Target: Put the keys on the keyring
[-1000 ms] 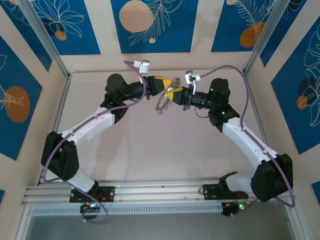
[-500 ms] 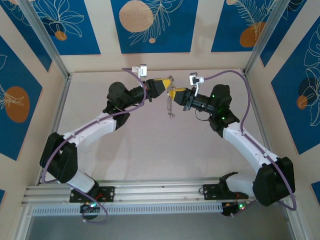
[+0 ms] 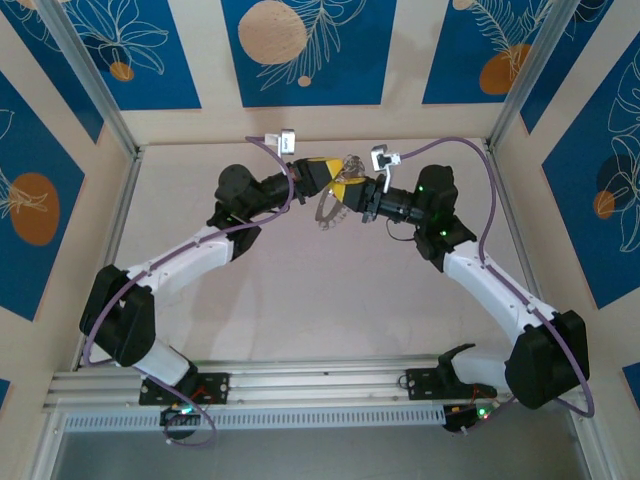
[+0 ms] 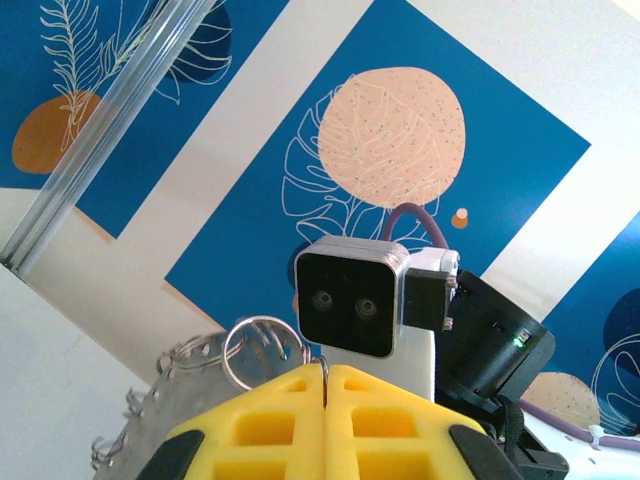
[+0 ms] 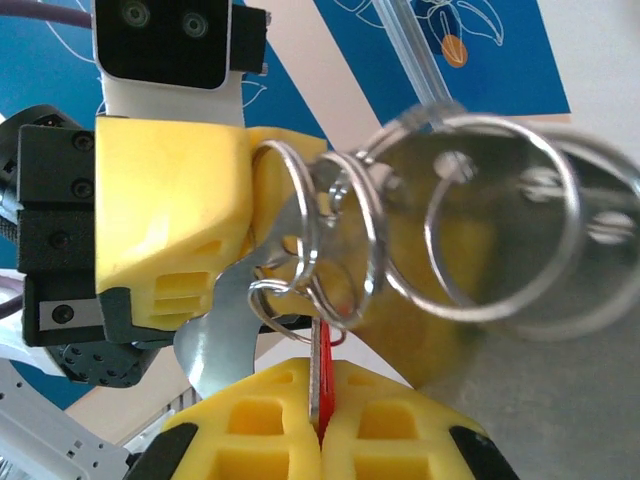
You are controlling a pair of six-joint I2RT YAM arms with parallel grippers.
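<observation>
Both grippers meet above the far middle of the table. My left gripper [image 3: 337,177] [image 4: 325,368] is shut, its yellow fingers pinching the thin wire of a small split ring [image 4: 264,350] of the keyring [image 3: 327,212]. The grey hoop with small teeth hangs below and to the left of the jaws [image 4: 140,430]. My right gripper [image 3: 351,189] [image 5: 320,368] is shut on a key [image 5: 322,375], a red piece against a silver blade, standing upright. The key's top touches the bunch of steel rings [image 5: 340,250]. The left gripper's yellow fingers [image 5: 170,210] show just left of the rings.
Aluminium frame posts [image 3: 95,80] stand at the back corners, with blue patterned wall panels [image 3: 300,50] behind. The beige table top [image 3: 330,300] lies below the raised grippers. A metal rail [image 3: 300,385] crosses the near edge by the arm bases.
Half a second ago the rings hung straight down like a chain between the grippers. Now they have swung up and left, bunched against the fingertips, and the right gripper sits slightly lower.
</observation>
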